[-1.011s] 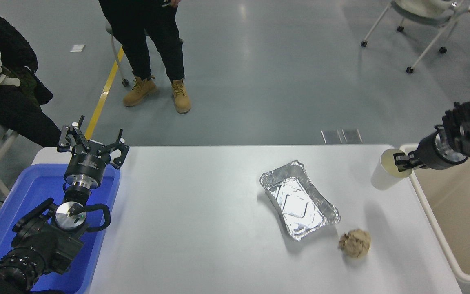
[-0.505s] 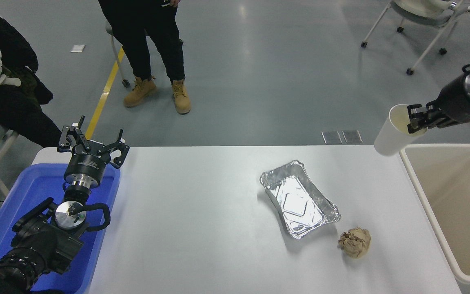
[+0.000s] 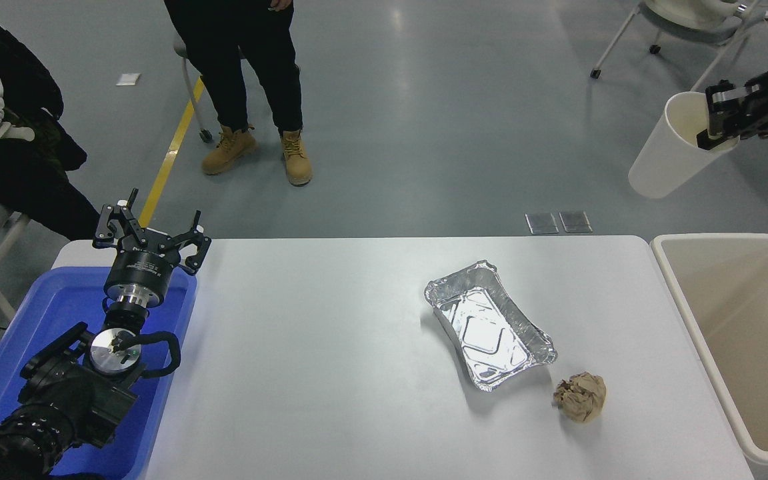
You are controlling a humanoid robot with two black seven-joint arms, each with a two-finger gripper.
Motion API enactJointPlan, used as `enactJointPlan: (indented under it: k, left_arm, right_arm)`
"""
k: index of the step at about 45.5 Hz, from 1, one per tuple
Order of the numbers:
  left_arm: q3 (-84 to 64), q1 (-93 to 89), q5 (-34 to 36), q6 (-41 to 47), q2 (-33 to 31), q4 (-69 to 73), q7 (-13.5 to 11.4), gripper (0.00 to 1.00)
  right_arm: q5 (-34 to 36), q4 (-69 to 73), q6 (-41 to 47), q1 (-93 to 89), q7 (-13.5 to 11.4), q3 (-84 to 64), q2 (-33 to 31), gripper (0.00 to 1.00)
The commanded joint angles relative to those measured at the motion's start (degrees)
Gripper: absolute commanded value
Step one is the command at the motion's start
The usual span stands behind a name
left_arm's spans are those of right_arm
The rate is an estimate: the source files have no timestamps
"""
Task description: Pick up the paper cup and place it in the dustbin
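The cup [image 3: 671, 150], plain white with a cream inside, hangs tilted in the air at the upper right, its mouth up and to the right, its base down-left, held at the rim. The dustbin [image 3: 684, 300], a large beige rectangular bin with a thick rounded rim, stands against the table's right edge, below the cup.

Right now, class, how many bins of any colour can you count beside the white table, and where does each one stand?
2. The blue bin stands at the table's left end, under the parked left gripper. The beige dustbin stands at the right end; both run off the picture's edge.
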Motion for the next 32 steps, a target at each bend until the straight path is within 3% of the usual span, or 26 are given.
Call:
enactJointPlan:
  k: [1,9,18,25,29,32]
  left_arm:
    - [0.00,0.00,0.00,0.07,-0.02,0.00,0.00,0.99]
    - [0.00,0.00,0.00,0.07,-0.02,0.00,0.00,0.99]
    - [0.00,0.00,0.00,0.07,0.06,0.00,0.00,0.99]
    - [0.00,0.00,0.00,0.07,-0.02,0.00,0.00,0.99]
    - [0.00,0.00,0.00,-0.02,-0.02,0.00,0.00,0.99]
    - [0.00,0.00,0.00,-0.02,-0.02,0.00,0.00,0.99]
  right_arm:
    - [-0.56,-0.10,0.35,-0.75,-0.20,-0.05,-0.69,0.00]
    - [0.41,-1.15,0.35,-5.93,-0.56,-0.22,-3.59,0.00]
    - [2.69,-9.84,-7.28,-18.57,-1.61,0.13,-8.69,0.00]
    - [15.15,-25.57,-21.07,-38.16,-6.09,0.83,-9.04,0.00]
    - [22.80,-29.98,-28.29,-47.31,-7.85,1.45,-8.87,0.00]
    - [27.38,-31.74,-34.00,-53.30,-10.48,1.54,-8.60,0.00]
